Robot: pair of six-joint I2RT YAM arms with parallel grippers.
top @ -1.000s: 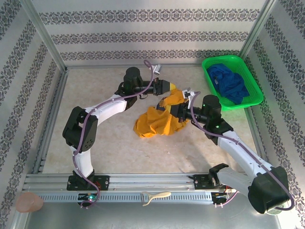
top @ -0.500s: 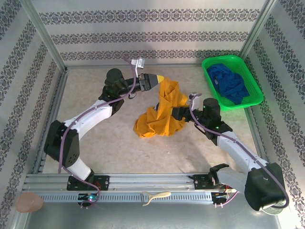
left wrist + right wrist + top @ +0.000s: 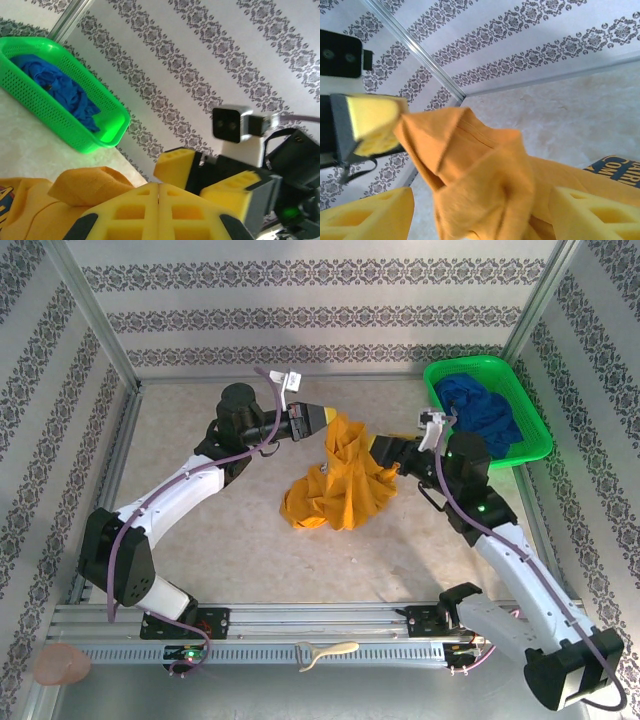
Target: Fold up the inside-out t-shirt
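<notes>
Currently, left fingers [image 3: 135,212]: closed, pinching a raised fold of the shirt, well left of the green plastic mesh basket [image 3: 434,392].
Mustard-yellow cotton t-shirt [image 3: 335,490]: bunched on the beige tabletop [image 3: 230,530] left of the basket, one end lifted, dark print showing at an edge.
Right fingers [image 3: 380,212]: spread apart, cloth hanging between them unclamped, just left of the basket.
Basket contents: crumpled deep-blue cloth garment [image 3: 482,415].

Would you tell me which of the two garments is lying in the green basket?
The deep-blue garment lies in the green basket at the far right; the mustard-yellow t-shirt sits on the table, its top pinched by the left gripper.
</notes>
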